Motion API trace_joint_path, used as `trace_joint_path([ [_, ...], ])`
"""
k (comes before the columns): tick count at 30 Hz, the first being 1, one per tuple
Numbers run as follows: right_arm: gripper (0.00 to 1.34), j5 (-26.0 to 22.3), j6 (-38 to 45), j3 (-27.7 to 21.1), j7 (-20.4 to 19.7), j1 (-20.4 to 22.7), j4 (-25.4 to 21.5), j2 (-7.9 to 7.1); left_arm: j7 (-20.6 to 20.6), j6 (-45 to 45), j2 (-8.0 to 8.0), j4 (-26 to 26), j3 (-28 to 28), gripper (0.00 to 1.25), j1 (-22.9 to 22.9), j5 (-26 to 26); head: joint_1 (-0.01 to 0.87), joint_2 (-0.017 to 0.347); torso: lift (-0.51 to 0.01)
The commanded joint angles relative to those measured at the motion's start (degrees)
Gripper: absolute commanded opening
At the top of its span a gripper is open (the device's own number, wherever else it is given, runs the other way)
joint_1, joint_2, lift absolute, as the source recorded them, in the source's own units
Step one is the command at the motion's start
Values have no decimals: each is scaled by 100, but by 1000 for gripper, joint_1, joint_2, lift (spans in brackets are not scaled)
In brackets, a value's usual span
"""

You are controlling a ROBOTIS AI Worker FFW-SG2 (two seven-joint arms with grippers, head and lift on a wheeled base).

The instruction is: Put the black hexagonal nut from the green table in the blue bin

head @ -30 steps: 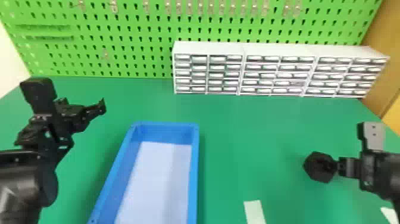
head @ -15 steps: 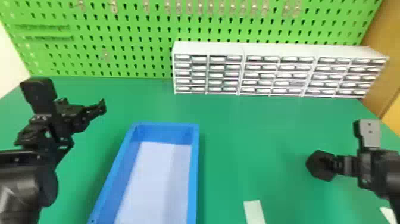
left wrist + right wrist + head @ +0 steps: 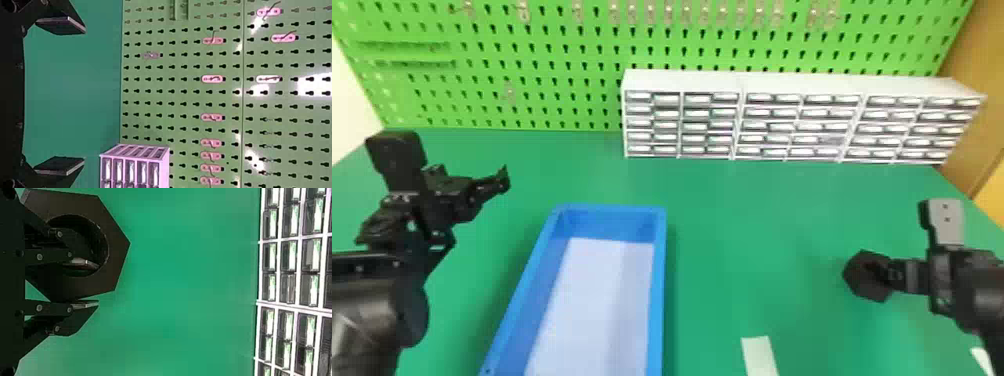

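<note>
Black hexagonal nut (image 3: 863, 287) sits in the grasp of the right claw (image 3: 878, 272), one finger through its hole, the other outside its rim, over the right part of the green surface (image 3: 757, 225). The blue bin (image 3: 659, 280) lies well apart, to the nut's left. At the far left, the left claw (image 3: 501, 182) is released, its fingers wide apart. White drawer units (image 3: 782, 82) stand along the far edge, against a green pegboard (image 3: 532, 70).

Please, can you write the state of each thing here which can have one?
Black hexagonal nut: held, one finger in its hole
Blue bin: upright, open-topped, nut not inside
Left gripper: open
Right gripper: shut on the nut's wall
White drawer cabinets: upright
</note>
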Motion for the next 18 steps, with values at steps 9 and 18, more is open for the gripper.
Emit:
trace_joint_path([
  [9, 319, 98, -28, 18, 0, 17, -220, -33, -9, 0, 0, 0, 9, 1138, 0, 0, 666, 32, -100],
  [18, 319, 142, -54, 185, 0, 17, -528, -103, -9, 0, 0, 0, 9, 1138, 9, -9, 666, 32, -100],
])
